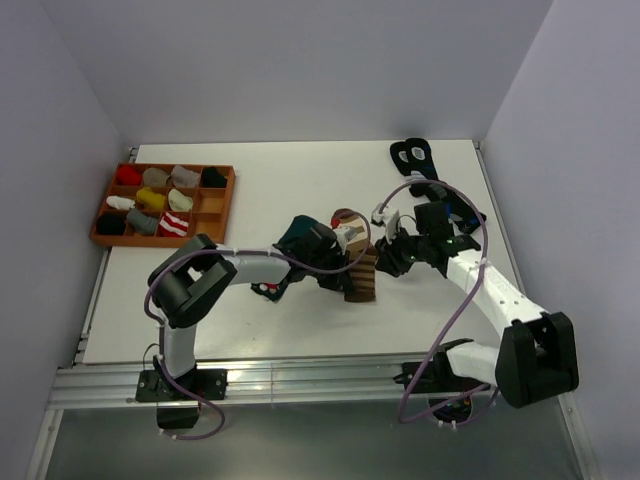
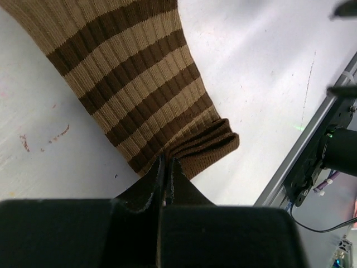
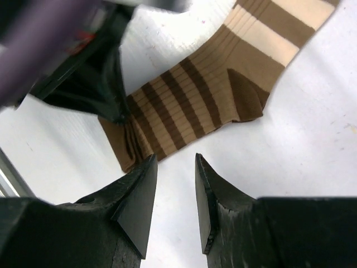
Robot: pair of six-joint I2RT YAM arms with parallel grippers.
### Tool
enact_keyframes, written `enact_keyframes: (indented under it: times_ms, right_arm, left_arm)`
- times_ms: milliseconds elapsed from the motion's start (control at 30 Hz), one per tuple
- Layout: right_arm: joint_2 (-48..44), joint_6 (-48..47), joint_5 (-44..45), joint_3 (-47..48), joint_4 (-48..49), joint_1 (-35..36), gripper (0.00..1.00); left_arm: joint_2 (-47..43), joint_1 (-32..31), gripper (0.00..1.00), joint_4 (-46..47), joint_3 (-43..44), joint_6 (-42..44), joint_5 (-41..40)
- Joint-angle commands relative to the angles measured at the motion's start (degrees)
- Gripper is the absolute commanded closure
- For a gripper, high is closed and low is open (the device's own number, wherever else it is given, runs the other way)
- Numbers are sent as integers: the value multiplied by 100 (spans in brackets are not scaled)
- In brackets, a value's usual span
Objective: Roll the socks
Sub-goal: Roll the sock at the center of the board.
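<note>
Plainly shut tight, left gripper (image 2: pixel 165 166): fingers pressed together, with the cuff edge of the brown striped sock (image 2: pixel 134 84) nipped at the very tips. Just past that pinch, a small fold of cuff doubled back on itself, resting on the white table (image 2: pixel 262 61). Opposite, right gripper (image 3: pixel 175 167) with jaws parted and nothing between them, hovering just short of the same cuff end and pointed toward it.

Beyond the cuff, ribbed leg and dark heel patch spread flat on the table, with wider cream bands toward the foot end. From overhead, lying mid-table between the two arms and partly hidden under them. Farther off, a pair of black socks (image 1: pixel 412 152) at the far edge. At the far left, a wooden tray (image 1: pixel 160 242) of rolled socks, well apart from the work.

Judging by the knit: light, limp, stretchy, with no stiffness to keep a shape. Likely to sag, unfold or slide on the smooth top once released. Best taken at the doubled cuff, both layers together, close beside the left pinch. Then turned over toward the heel while kept taut. Worth avoiding a single-layer grab: probably just peels the fold open.
</note>
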Motion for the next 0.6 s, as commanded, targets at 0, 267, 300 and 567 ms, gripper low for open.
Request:
enact_keyframes:
  times_ms: [0,267,300,567]
  right_arm:
    - [-416,-883,-12,-276,95,65,59]
    - [-1137,-1817,303,-1153,138,915,59]
    - [-1207,-1887,443,-1242,199,1048,59]
    - [-1305,-2274,1007,-1875,867,1814,56]
  left_arm:
    - [140,-41,100,-670,500,-5,-28]
    - [623,-41,100,-1715,1369,-5,34]
    - [676,-41,100,-1785,1423,-31,43]
    - [958,-41,100,-2076,1784,-93,139]
